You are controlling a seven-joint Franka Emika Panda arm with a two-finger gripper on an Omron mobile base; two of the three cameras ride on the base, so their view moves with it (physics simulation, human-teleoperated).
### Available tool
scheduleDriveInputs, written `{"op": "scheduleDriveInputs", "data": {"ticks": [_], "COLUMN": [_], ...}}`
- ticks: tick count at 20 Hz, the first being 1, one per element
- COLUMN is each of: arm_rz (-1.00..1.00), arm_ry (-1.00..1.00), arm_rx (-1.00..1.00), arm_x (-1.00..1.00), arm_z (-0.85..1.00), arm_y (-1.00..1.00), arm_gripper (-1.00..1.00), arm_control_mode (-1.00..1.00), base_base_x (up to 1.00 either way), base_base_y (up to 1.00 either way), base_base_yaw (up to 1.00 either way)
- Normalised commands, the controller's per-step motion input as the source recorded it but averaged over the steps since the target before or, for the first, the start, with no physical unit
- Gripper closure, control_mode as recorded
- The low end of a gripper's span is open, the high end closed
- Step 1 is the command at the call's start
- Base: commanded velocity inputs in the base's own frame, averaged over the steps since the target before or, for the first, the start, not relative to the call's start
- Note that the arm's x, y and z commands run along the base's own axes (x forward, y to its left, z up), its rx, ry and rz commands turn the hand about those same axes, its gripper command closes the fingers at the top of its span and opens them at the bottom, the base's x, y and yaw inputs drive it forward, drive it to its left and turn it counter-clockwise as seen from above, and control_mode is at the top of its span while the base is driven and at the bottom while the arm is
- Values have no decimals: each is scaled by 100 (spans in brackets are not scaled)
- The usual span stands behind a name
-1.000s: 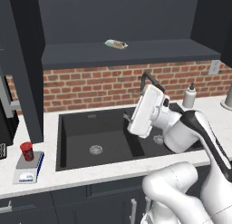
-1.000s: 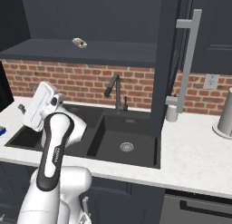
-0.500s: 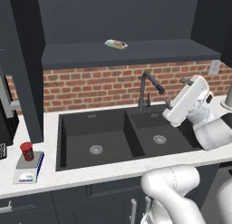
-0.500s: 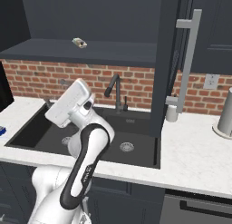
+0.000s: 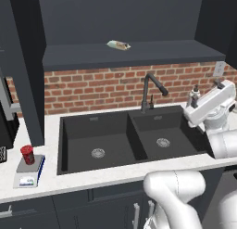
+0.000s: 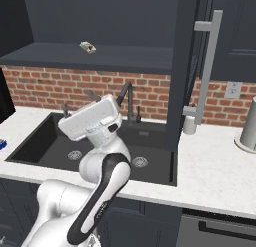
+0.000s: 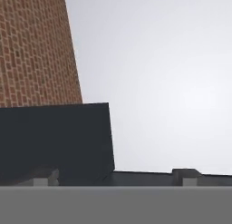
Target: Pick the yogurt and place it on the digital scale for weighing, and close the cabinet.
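The yogurt (image 5: 27, 154), a small red cup, stands upright on the digital scale (image 5: 28, 173) on the counter left of the sink. My gripper (image 5: 208, 89) hangs far from it, above the sink's right end, pointing up and back; it is open with nothing between its fingers (image 7: 45, 177). From the other side the gripper (image 6: 79, 103) is over the sink's left basin. The cabinet (image 5: 125, 19) is open: one door (image 5: 23, 66) stands edge-on at the left, and the other door (image 6: 182, 66) juts out with its silver handle (image 6: 207, 66).
A pale wrapped packet (image 5: 118, 45) lies on the open cabinet shelf. The black double sink (image 5: 129, 140) with its tall faucet (image 5: 150, 89) is below my arm. A soap dispenser (image 6: 189, 124) and a metal canister (image 6: 248, 125) stand on the right counter.
My arm has swung from the middle of the sink across to its right end, with the hand tilting upward. The yogurt has stayed on the scale.
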Motion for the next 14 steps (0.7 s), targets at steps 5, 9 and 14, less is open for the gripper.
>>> {"op": "scheduleDriveInputs", "data": {"ticks": [5,9,14], "arm_rz": [0,0,0], "arm_ry": [2,18,28], "arm_rx": [17,17,14], "arm_x": [-1,-1,-4], "arm_z": [0,6,0], "arm_y": [-47,-76,-78], "arm_gripper": [-100,-100,-100], "arm_control_mode": [-100,-100,-100], "base_base_x": [0,0,0], "base_base_y": [0,0,0], "base_base_yaw": [0,0,0]}}
